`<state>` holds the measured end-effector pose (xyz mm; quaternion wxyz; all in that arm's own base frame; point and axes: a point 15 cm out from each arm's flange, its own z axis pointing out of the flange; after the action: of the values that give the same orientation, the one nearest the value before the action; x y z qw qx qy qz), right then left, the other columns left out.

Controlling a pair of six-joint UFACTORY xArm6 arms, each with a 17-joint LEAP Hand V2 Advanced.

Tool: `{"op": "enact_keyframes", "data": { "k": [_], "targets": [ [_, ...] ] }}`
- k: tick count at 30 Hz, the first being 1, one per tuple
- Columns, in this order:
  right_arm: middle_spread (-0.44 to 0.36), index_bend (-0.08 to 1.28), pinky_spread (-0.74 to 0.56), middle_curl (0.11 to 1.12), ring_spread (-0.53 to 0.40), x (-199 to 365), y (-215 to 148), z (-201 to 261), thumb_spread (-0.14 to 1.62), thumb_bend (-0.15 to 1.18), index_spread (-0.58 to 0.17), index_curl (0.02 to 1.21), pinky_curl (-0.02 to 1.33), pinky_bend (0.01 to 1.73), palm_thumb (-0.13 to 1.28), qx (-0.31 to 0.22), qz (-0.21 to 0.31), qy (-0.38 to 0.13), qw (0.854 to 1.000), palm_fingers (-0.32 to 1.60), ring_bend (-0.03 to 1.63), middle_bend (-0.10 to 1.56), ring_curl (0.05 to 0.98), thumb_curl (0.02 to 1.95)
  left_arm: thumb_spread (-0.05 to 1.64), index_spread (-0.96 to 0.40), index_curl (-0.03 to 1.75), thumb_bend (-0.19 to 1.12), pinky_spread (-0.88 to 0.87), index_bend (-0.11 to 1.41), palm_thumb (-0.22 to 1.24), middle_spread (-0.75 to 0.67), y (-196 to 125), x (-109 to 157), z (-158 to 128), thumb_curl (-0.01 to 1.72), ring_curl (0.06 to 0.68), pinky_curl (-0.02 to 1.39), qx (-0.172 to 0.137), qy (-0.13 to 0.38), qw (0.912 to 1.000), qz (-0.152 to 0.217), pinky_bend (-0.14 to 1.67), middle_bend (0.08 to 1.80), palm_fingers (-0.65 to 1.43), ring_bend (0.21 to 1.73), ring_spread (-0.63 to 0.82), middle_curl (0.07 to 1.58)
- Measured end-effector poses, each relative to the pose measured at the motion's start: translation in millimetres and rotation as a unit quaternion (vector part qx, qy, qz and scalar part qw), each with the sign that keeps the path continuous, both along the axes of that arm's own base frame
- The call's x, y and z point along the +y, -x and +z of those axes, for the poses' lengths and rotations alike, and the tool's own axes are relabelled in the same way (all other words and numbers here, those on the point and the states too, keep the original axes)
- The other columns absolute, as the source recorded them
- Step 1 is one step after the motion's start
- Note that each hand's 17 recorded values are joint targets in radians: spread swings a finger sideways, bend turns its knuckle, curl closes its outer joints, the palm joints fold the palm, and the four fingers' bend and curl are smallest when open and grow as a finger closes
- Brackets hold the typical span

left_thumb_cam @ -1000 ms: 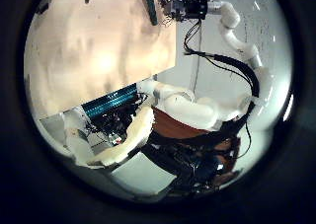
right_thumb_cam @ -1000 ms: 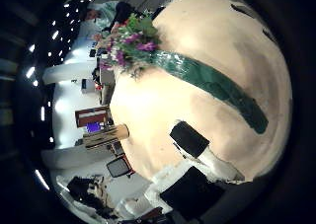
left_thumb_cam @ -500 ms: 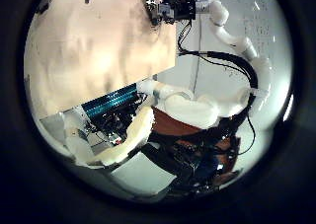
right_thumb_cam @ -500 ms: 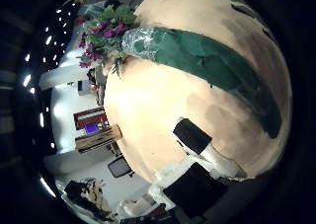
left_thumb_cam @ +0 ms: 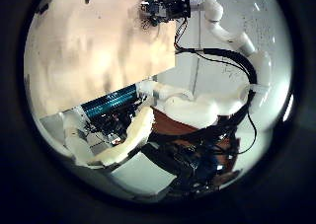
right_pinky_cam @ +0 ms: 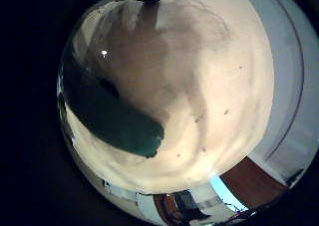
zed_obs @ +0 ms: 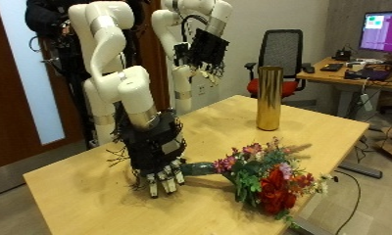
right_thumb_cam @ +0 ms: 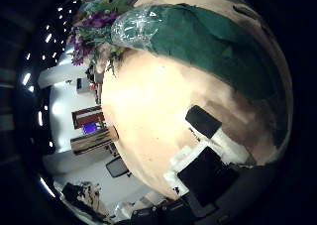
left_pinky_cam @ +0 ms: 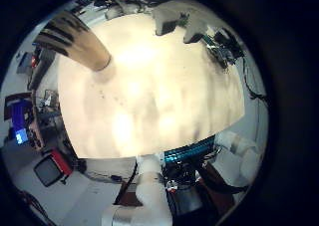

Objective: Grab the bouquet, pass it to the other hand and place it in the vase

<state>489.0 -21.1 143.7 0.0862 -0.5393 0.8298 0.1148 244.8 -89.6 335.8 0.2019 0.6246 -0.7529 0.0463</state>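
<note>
In the outside view the bouquet (zed_obs: pixel 268 176) lies on the wooden table (zed_obs: pixel 78 181), with red and purple flowers and a green-wrapped stem (zed_obs: pixel 203 168). My right hand (zed_obs: pixel 157 157) hangs low over the stem end, fingers open and pointing down at the wrap. The tall gold vase (zed_obs: pixel 268 98) stands upright at the table's far side. My left hand (zed_obs: pixel 207 49) is raised high behind the table, open and empty. The right thumb side palm view shows the green wrap (right_thumb_cam: pixel 218 47) close by, the flowers (right_thumb_cam: pixel 99 27) and one of the fingers (right_thumb_cam: pixel 203 121). The right little finger side palm view shows the wrap (right_pinky_cam: pixel 110 116).
An office chair (zed_obs: pixel 285 54) and a desk with a monitor (zed_obs: pixel 379 34) stand behind the table. The left thumb side palm view shows my right hand (left_thumb_cam: pixel 163 5) at the table's edge.
My right hand has come down closer to the green wrap, which now fills more of its thumb side view. The left hand's view has not shifted.
</note>
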Motion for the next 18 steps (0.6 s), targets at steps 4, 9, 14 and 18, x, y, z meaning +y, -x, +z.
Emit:
{"op": "enact_keyframes", "data": {
  "k": [4,9,14,18],
  "targets": [
    [0.166,0.16,0.17,0.36,0.074,-1.4,-5.0,-3.5,1.01,-0.02,-0.051,0.27,0.22,0.57,0.74,0.004,0.0,-0.002,1.0,0.22,0.76,0.46,0.208,0.41,0.95,0.13,0.22,-0.03,0.58,0.14,0.46,0.48,0.1,-0.8,0.9,0.31,0.201,0.3,-0.001,0.0,1.0,0.0,0.44,0.26,-0.02,0.66,0.59,0.32],
    [0.146,0.17,0.14,0.37,0.048,-1.8,-9.7,-6.1,1.0,-0.02,-0.063,0.28,0.21,0.55,0.75,0.006,0.002,-0.001,1.0,0.28,0.79,0.48,0.209,0.42,0.96,0.13,0.22,-0.03,0.58,0.14,0.46,0.48,0.8,-1.1,1.1,0.31,0.201,0.3,0.0,0.0,1.0,-0.001,0.43,0.26,-0.02,0.66,0.59,0.32],
    [0.116,0.19,0.11,0.37,-0.002,1.0,-7.6,-7.9,0.99,-0.02,-0.092,0.3,0.19,0.51,0.76,0.024,0.009,-0.008,1.0,0.4,0.84,0.51,0.212,0.43,0.96,0.13,0.22,-0.03,0.59,0.14,0.46,0.48,-0.3,-1.8,2.9,0.31,0.202,0.3,-0.004,0.0,1.0,-0.002,0.43,0.26,-0.02,0.66,0.59,0.32],
    [0.058,0.2,0.07,0.39,-0.068,4.3,-6.1,-5.2,0.98,-0.02,-0.13,0.33,0.16,0.48,0.79,0.037,0.017,-0.014,0.999,0.51,0.87,0.55,0.215,0.44,0.96,0.13,0.22,-0.03,0.59,0.14,0.46,0.48,0.6,-2.3,2.9,0.31,0.202,0.3,-0.003,0.0,1.0,-0.003,0.44,0.25,-0.02,0.66,0.59,0.32]
  ]
}}
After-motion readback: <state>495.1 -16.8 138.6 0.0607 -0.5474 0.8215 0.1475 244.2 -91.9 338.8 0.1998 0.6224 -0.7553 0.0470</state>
